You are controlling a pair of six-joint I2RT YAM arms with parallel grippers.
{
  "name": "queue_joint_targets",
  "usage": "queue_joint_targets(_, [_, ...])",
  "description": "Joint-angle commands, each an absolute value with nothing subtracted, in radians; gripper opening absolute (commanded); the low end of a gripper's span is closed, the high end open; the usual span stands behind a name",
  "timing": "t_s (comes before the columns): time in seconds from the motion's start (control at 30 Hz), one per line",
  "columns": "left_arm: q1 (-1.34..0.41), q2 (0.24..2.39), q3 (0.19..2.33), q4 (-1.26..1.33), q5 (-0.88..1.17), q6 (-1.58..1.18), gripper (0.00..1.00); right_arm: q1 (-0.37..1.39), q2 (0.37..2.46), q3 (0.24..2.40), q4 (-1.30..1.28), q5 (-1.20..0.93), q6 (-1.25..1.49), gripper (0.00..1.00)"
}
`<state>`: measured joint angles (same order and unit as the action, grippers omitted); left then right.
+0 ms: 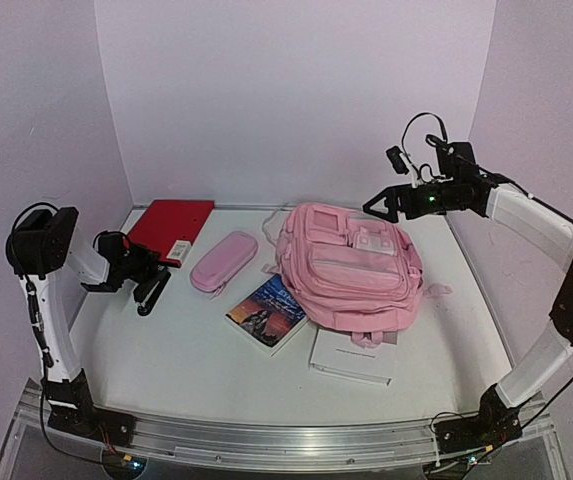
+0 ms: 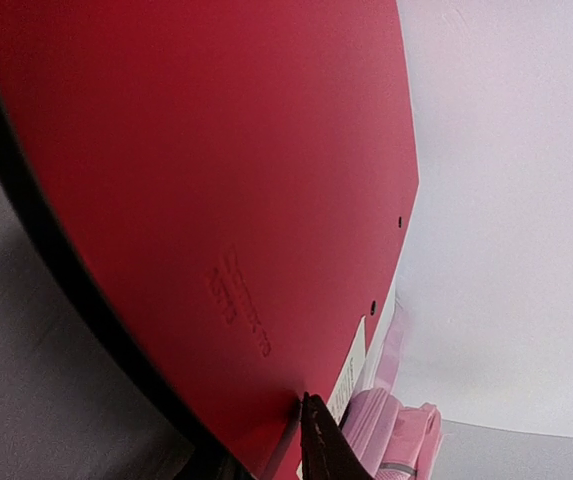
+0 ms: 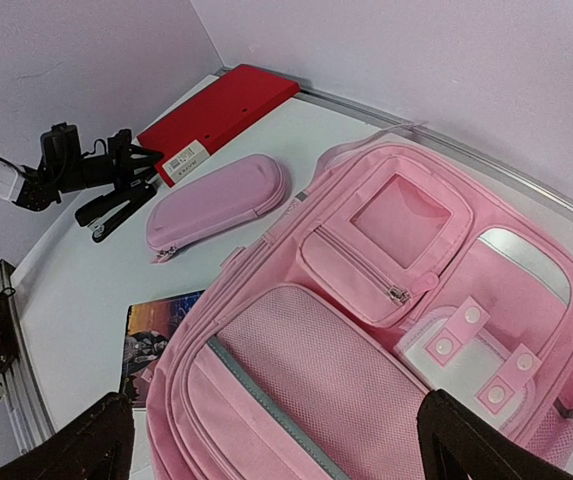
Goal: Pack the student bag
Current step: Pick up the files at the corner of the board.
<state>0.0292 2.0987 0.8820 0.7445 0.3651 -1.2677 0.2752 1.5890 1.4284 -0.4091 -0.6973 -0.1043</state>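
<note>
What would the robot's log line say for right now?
left gripper: at red folder corner, grip unclear | right gripper: open, above student bag | pencil case: lying outside bag

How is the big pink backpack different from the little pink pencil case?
The student bag is far bigger than the pencil case. The bag has pockets, a mesh panel and snap tabs; the case is a smooth oval. The bag overlaps a book; the case lies alone. Both are pink with zips.

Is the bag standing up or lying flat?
Lying flat: the bag rests on the table, front pockets facing up.
</note>
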Motion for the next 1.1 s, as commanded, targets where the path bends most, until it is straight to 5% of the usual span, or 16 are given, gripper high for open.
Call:
queue_joint_targets(0.0, [0.034, 2.138, 0.924, 0.859, 0.355, -1.307, 0.25, 0.271, 1.566, 1.425, -0.389, -0.712, -0.114, 0.98])
queue_joint_targets(0.2, [0.034, 2.163, 0.984, 0.899, 0.389, -1.324, 0.23, 0.272, 1.567, 1.432, -0.390, -0.709, -0.107, 0.98])
queue_joint_targets(0.43, [0.034, 2.097, 0.981, 0.914, 0.376, -1.361, 0.00, 0.270, 1.571, 1.444, -0.389, -0.719, -0.088, 0.98])
queue_joint_targets(1.07, [-0.085, 1.733, 1.141, 0.630, 0.504, -1.234, 0.00, 0.225, 1.684, 1.582, -0.393, -0.792, 0.168, 0.98])
